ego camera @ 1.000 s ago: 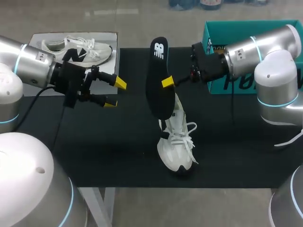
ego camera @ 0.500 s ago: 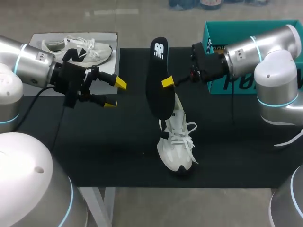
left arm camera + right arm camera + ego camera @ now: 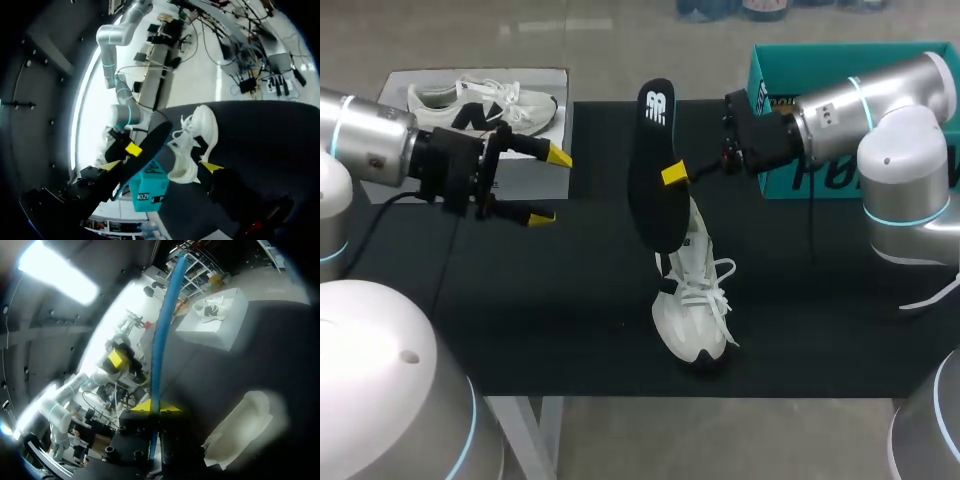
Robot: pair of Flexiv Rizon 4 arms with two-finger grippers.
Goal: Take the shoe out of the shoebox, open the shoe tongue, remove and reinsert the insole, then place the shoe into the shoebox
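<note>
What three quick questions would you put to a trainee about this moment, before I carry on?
1. True or false: the insole lies flat inside the shoe.
2. The left gripper is: A) shut on the insole, B) open and holding nothing, C) shut on the shoe.
3. What colour is the shoebox nearest the right gripper?

Key: 1 false, the right gripper holds it upright above the shoe; 2 B; 3 teal.
</note>
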